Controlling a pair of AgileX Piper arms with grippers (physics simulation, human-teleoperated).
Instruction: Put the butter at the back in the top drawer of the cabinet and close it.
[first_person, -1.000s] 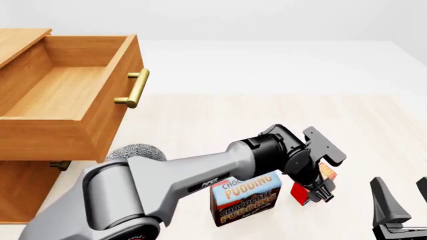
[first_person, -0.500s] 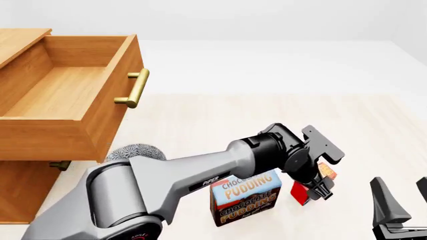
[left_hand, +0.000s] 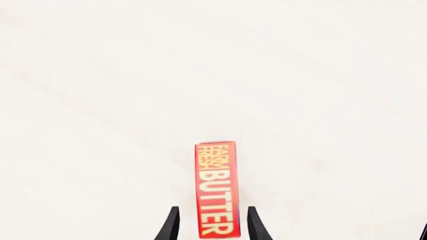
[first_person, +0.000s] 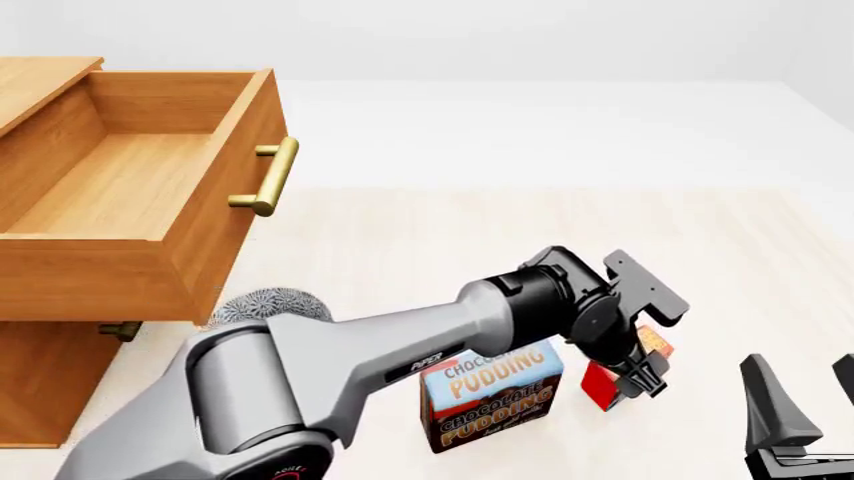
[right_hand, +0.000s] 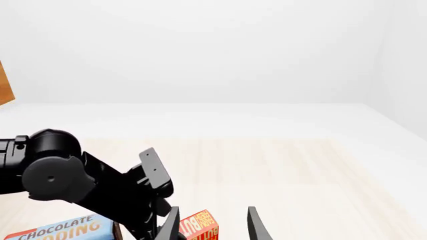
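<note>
Left gripper (left_hand: 210, 227) straddles the butter (left_hand: 217, 190), fingers either side with visible gaps: not yet clenched. Butter stands on the table just right of the pudding box (first_person: 491, 395). Risk: an off-centre closure could tip the narrow box. Right gripper (right_hand: 210, 225) idles open.

A pale wood-grain table (first_person: 441, 250) spreads beneath and beyond the tool, its planks running forward to a far edge. Past that stand plain white walls (right_hand: 200, 50), meeting at a corner off to the right. The light is soft and even.
</note>
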